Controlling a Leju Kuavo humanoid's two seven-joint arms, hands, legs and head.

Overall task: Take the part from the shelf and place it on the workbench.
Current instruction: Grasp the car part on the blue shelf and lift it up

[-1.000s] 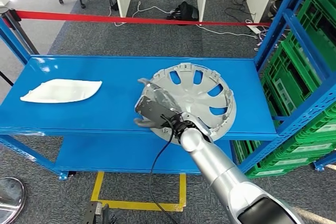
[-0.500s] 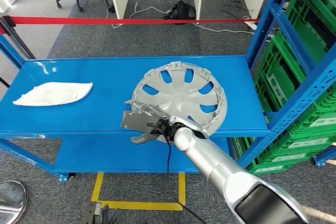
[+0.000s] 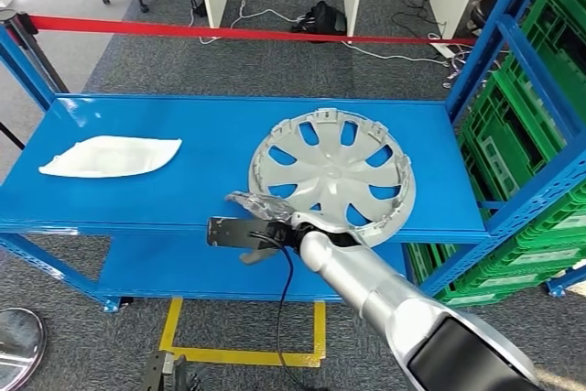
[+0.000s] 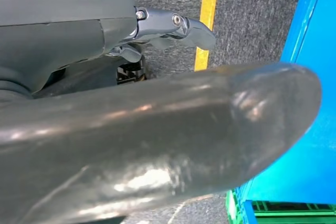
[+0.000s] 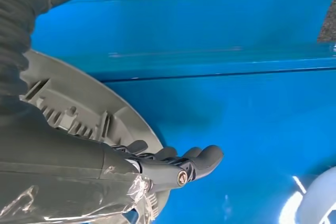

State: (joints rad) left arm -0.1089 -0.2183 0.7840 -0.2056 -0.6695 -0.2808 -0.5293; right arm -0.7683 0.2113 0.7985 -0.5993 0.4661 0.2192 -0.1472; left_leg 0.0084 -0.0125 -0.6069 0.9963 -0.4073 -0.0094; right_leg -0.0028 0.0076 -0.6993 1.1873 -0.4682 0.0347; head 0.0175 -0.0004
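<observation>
On the blue metal shelf [image 3: 207, 148] I see the round silver hubcap [image 3: 333, 174] lying flat, my right hand [image 3: 250, 229] beside it, fingers spread, holding nothing.

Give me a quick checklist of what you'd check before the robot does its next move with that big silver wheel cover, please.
1. Wheel cover lies flat on the blue shelf: ok.
2. Cover fully on the surface: not ok, its near edge overhangs slightly.
3. Right hand free of the cover: ok, fingers apart, holding nothing, beside the rim.
4. White part well apart from the cover: ok.
5. Left hand empty: ok.
6. Black cable hangs clear of the cover: ok.
</observation>
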